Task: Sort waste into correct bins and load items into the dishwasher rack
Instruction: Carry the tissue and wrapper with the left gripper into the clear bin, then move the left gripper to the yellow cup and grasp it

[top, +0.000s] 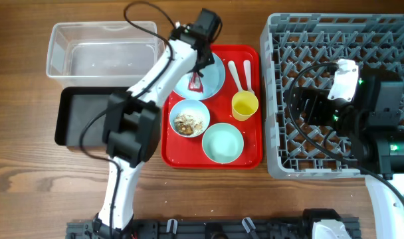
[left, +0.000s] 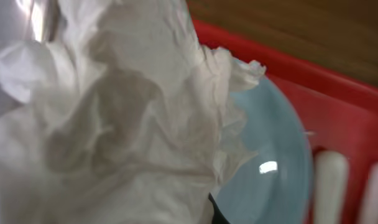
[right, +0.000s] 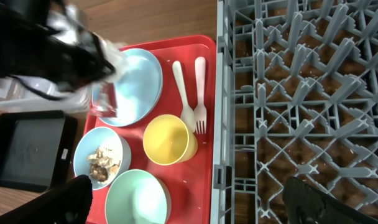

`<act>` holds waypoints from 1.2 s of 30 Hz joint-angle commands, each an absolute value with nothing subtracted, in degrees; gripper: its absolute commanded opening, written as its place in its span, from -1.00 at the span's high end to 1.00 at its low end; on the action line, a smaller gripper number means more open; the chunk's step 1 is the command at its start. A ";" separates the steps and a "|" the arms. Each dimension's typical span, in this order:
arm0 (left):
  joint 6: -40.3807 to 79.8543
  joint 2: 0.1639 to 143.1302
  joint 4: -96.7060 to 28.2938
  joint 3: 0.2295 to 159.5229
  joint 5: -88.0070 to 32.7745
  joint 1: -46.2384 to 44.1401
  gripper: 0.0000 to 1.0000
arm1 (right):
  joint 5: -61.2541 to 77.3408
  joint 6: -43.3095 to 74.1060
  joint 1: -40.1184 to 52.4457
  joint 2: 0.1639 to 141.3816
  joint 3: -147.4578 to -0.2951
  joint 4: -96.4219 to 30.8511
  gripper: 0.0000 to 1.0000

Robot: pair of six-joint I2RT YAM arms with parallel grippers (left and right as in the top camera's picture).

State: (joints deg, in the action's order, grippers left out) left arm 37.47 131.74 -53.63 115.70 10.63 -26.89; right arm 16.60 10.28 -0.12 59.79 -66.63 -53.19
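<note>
Overhead view, left to right: one clear tub [top: 102, 50] sits at the back of the worktop [top: 29, 172], with one black tray [top: 82, 118] just in front of it. Next is the red tray [top: 252, 151], where the left gripper [top: 198, 73] hangs over the one blue plate [top: 217, 78]. Its wrist cam is filled by one crumpled napkin [left: 114, 124] bunched right against it. It's clamped between the fingers. One red-and-white sauce packet [top: 197, 83] hangs from the left gripper over the plate. There are two bowls: one [top: 176, 108] holding the food scraps [top: 187, 123] and one [top: 222, 143] empty. There's also one yellow cup [top: 244, 105] and two white utensils [top: 235, 74] side by side. On the right is the one grey rack [top: 321, 46], with the right gripper [right: 188, 186] hovering above it, fingers spread wide and holding nothing.
</note>
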 commanded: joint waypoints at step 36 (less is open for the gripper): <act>12.86 119.94 -69.65 121.08 -21.91 -7.90 -0.73 | 16.34 12.16 0.14 59.90 -67.96 -53.17 -0.99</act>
State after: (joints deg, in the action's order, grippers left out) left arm 15.68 123.46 -66.43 120.38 -10.68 -3.42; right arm 16.62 11.33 -0.12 59.79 -66.63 -53.19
